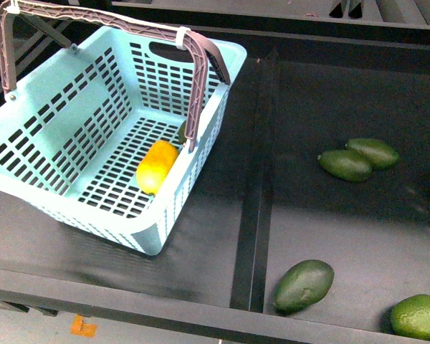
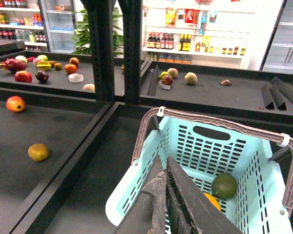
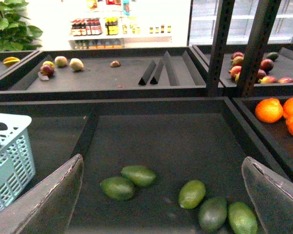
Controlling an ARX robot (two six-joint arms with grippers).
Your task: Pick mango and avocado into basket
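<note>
Mango [image 1: 156, 165] and avocado [image 2: 224, 185] lie in the basket [image 1: 72, 118] — both smooth, firm, best gripped mid-body; left hand [image 2: 165, 195] clenched empty, right hand [image 3: 161, 195] released.

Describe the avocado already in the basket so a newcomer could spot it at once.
Find the pale teal basket with brown lattice handles. On its slotted floor lie two fruits side by side: the yellow-orange mango and a dark green avocado, largely hidden behind a handle in the front view. It is the only green fruit inside the basket; the other green fruits lie on the dark shelf.
</note>
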